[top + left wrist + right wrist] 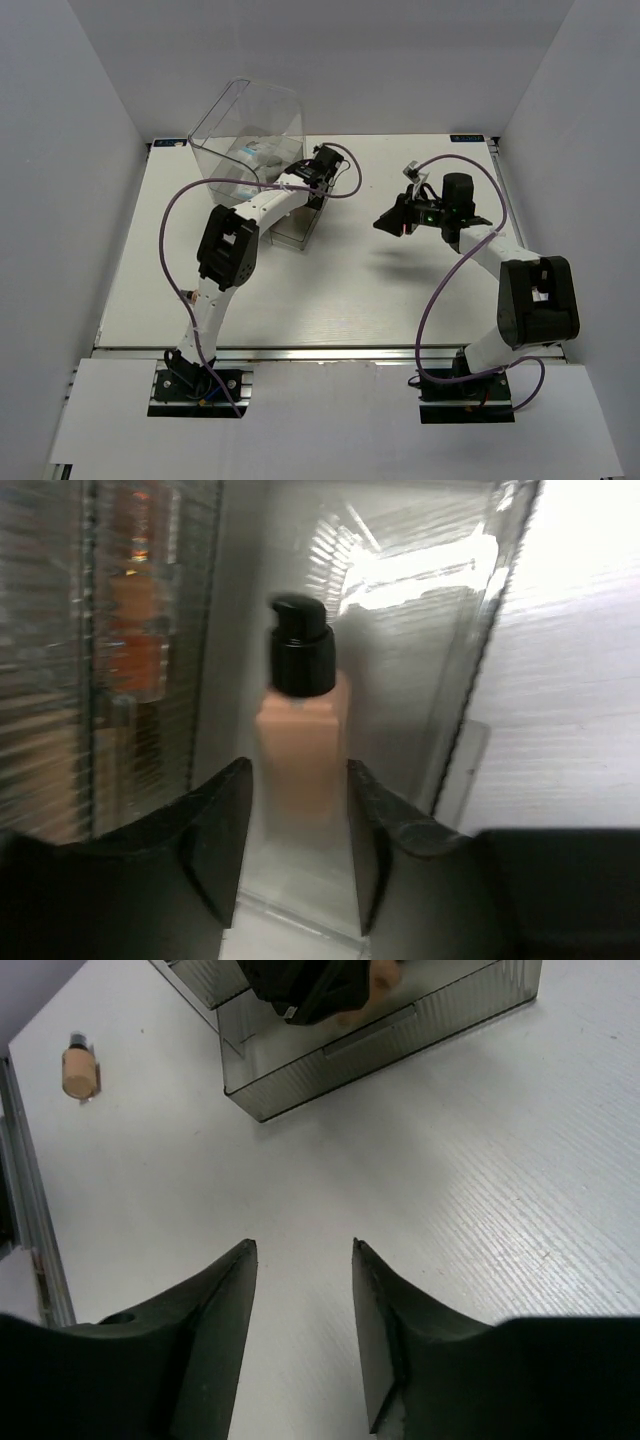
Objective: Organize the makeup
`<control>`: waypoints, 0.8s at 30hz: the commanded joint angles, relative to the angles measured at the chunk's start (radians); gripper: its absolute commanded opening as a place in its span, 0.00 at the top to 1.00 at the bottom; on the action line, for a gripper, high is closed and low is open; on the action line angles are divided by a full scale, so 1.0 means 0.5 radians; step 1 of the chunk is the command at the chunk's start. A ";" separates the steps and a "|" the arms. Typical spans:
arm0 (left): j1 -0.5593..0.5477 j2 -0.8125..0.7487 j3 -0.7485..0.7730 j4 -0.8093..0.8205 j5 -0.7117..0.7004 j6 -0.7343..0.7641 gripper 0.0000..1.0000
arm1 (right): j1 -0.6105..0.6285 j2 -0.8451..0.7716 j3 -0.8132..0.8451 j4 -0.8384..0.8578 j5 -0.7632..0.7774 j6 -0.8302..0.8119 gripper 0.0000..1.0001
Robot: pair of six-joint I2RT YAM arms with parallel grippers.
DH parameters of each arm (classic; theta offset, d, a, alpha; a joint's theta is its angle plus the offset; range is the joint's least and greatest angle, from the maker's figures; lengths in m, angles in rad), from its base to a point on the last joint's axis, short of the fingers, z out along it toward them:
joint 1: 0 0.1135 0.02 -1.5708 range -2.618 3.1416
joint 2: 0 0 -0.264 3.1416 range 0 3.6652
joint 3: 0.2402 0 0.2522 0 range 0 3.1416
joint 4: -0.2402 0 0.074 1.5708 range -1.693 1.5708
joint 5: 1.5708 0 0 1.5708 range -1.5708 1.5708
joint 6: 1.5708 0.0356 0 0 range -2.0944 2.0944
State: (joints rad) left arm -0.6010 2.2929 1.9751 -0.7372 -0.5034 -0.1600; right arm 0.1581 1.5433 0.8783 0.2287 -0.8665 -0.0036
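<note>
A tan foundation bottle [298, 750] with a black pump cap [300, 645] sits between my left gripper's fingertips [298, 765], over the floor of a clear pulled-out drawer [460, 730]. The jaws stand a little wider than the bottle and are opening. In the top view the left gripper [312, 192] is at the drawer [295, 232] in front of the clear box [245, 120]. My right gripper [303, 1243] is open and empty above bare table, right of the drawer [380, 1045]. A second tan bottle [78, 1070] lies loose on the table, also in the top view [411, 170].
White-and-blue packets [250, 158] lie inside the clear box. Blurred tan shapes [135, 610] show behind the ribbed wall left of the bottle in the drawer. The right arm [470, 230] reaches over the table's right half. White walls enclose the table.
</note>
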 commanded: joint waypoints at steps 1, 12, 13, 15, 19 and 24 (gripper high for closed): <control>-0.025 -0.070 0.130 0.011 0.065 -0.017 0.46 | -0.006 -0.080 0.007 -0.043 -0.040 -0.118 0.50; -0.031 -0.367 0.081 0.096 0.285 -0.100 0.22 | 0.003 -0.123 0.102 -0.422 -0.343 -0.731 0.11; -0.034 -0.437 0.036 0.130 0.353 -0.109 0.23 | 0.021 -0.144 0.118 -0.551 -0.390 -0.908 0.11; -0.053 -0.676 -0.115 0.246 0.423 -0.146 0.24 | 0.091 -0.233 0.130 -0.927 -0.470 -1.580 0.11; -0.053 -0.999 -0.168 0.232 0.617 -0.293 0.26 | 0.333 -0.356 -0.014 -1.211 -0.430 -2.310 0.11; -0.047 -1.195 0.062 0.015 0.758 -0.422 0.26 | 1.041 -0.161 0.078 -1.210 0.097 -2.258 0.12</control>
State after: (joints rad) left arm -0.6266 1.7721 1.9415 -0.6785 -0.1894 -0.3069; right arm 0.5121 1.4044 0.8890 -0.3122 -0.9447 -1.0260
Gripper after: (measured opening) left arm 0.737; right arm 0.884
